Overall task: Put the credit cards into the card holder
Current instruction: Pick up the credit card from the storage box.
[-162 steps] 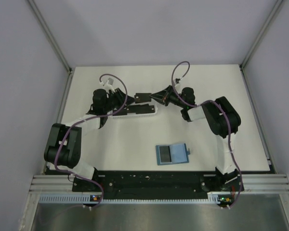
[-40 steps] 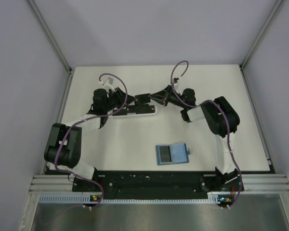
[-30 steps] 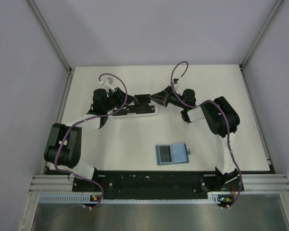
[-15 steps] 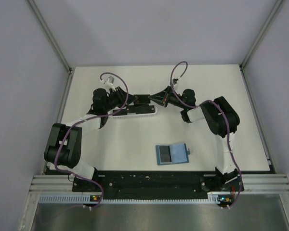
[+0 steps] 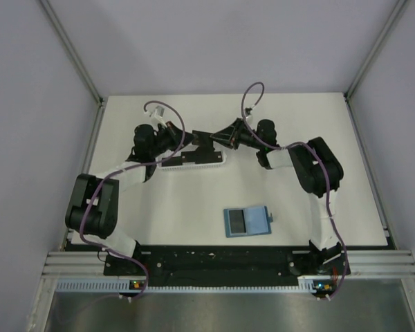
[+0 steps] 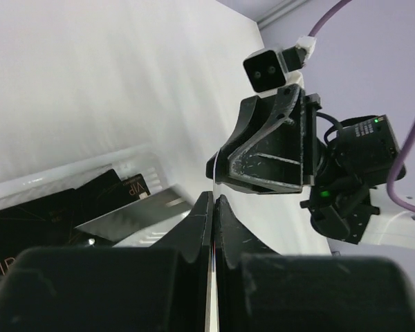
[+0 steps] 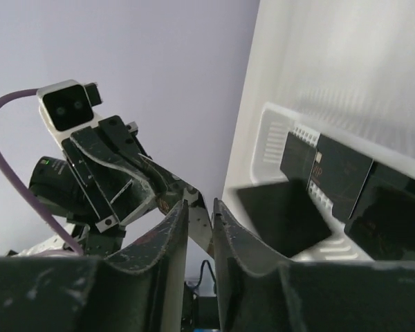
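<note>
One credit card [image 5: 203,137] is held up in the air, above the far side of the table [image 5: 187,200]. It is seen thin edge first from the left wrist. The card is pinched by the left gripper [image 6: 211,202], and its jaws are pressed tight on it. The right gripper [image 7: 200,209] is found just on the other side of the card, nose to nose with the left one. Its jaws are a little apart.

More black credit cards [image 7: 335,173] are laid flat in a long white tray [image 5: 216,160], right under the two grippers. Small letters are printed on them.

The card holder [image 5: 247,221] is blue. It is laid open and flat on the table, close to the near edge and well apart from the tray. It is not touched by any gripper.
</note>
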Controlling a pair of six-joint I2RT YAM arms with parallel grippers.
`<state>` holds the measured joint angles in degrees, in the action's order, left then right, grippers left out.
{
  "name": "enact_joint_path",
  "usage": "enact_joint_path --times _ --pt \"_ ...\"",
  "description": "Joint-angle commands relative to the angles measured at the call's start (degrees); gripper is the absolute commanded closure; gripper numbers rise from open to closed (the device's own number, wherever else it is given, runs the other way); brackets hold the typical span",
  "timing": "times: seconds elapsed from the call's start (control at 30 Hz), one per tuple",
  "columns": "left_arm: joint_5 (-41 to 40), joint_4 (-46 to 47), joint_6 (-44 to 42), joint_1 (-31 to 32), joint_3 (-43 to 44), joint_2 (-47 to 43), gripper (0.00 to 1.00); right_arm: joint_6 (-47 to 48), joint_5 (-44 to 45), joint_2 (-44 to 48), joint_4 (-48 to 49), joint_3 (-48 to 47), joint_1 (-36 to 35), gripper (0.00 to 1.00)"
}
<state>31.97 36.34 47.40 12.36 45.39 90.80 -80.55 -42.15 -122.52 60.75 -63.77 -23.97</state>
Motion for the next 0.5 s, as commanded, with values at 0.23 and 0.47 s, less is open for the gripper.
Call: enact_joint_path --times 0.23,0.47 --pt "-3.0 -1.3 -3.6 -0.8 2.9 1.1 1.00 28.6 11.1 10.3 -33.9 -4.9 0.7 0.45" --pt "-2.6 -6.2 -2.9 -0.8 -2.3 -8.8 1.00 34.1 13.2 24.4 -38.2 5.6 0.7 0.43"
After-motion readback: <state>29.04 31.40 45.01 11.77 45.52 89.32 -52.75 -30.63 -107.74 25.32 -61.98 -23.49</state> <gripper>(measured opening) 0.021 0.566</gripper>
